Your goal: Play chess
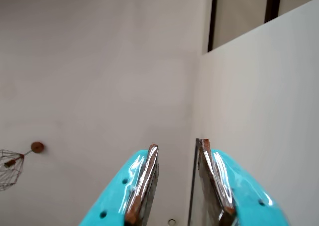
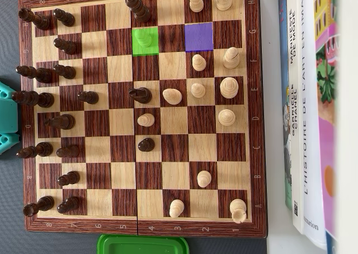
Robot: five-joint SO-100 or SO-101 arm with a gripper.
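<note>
White walls filled the wrist view. Nearest, turquoise gripper [image 1: 178, 147]: jaws parted by a narrow gap, nothing between them, touching nothing. Overhead view: wooden chessboard [image 2: 254, 97] on dark surface [image 2: 11, 52], dark pieces massed left, light pieces right. Green square [image 2: 145, 40] carried one piece; purple square [image 2: 199, 36] bare. Green container [image 2: 143, 245] at lower edge, contents unclear. Books [image 2: 305, 114] right.

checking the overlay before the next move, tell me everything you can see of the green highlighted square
The green highlighted square sits in the overhead view's second row from the top, fifth column from the left, tinted flat bright green over the wooden chessboard. One pawn stands centred on it, tinted green too, so its own colour cannot be told. One dark square separates it from the purple square.
</note>
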